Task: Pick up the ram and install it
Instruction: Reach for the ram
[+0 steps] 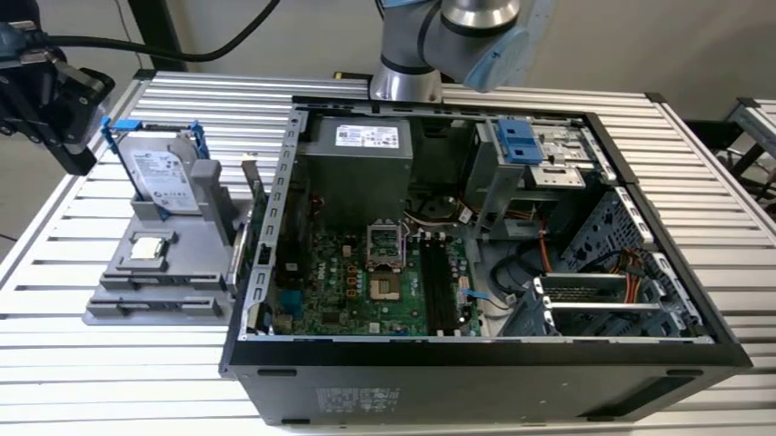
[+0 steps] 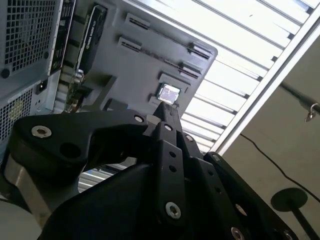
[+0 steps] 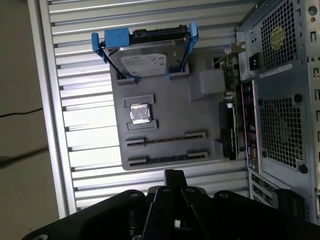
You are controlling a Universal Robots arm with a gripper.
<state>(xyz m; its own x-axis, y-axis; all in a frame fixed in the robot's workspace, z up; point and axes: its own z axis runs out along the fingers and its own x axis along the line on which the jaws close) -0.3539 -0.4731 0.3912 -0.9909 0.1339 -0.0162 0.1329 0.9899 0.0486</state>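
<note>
My black gripper hangs high at the exterior view's left, above the table edge beside the grey parts fixture. In both wrist views its fingers meet at one tip, shut with nothing between them. The fixture's two long slots each hold a thin ram stick. I see no stick in the dark memory slots on the motherboard inside the open computer case.
A silver hard drive with blue rails stands at the fixture's back, and a small square processor chip lies mid-fixture. An expansion card stands between fixture and case. The arm's base rises behind the case on the slatted table.
</note>
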